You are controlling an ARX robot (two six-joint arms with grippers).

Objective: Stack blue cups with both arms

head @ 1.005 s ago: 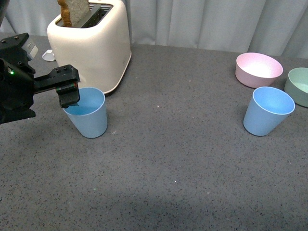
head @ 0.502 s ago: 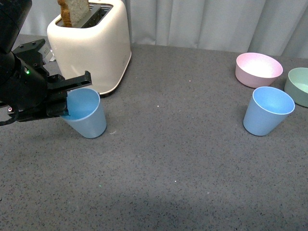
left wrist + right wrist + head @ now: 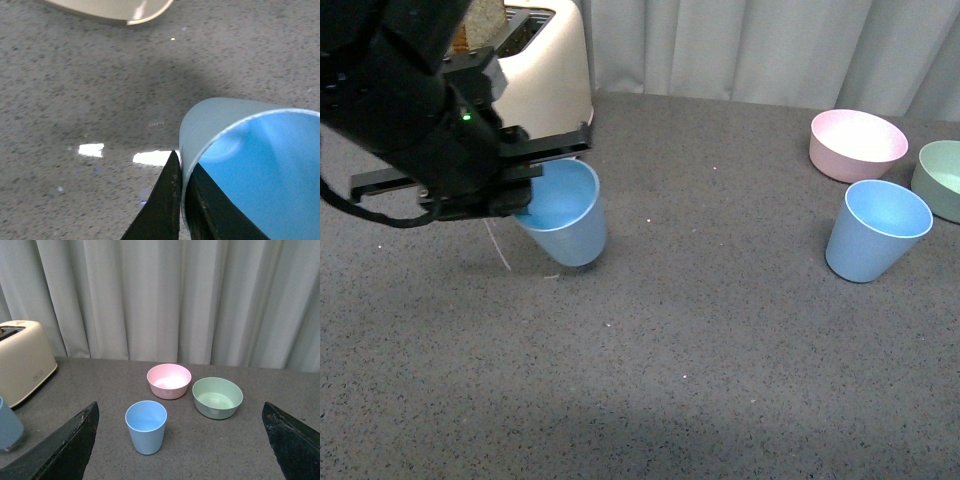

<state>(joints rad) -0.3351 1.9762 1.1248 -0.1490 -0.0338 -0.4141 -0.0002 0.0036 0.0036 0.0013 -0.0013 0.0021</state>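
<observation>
My left gripper (image 3: 525, 190) is shut on the rim of a light-blue cup (image 3: 563, 218), tilted and held just above the grey table in front of the toaster. In the left wrist view the two black fingers (image 3: 167, 205) pinch the cup's wall (image 3: 210, 125), one inside and one outside. The second blue cup (image 3: 875, 231) stands upright at the right, also seen in the right wrist view (image 3: 145, 426). My right gripper (image 3: 182, 440) is open, high and back from that cup, and out of the front view.
A cream toaster (image 3: 545, 90) with bread stands at the back left. A pink bowl (image 3: 857, 145) and a pale green bowl (image 3: 942, 178) sit behind the right cup. A grey curtain hangs behind the table.
My left gripper has closed on the cup's rim, lifted it, and carried it to the right, tilting it. The right cup has not moved.
</observation>
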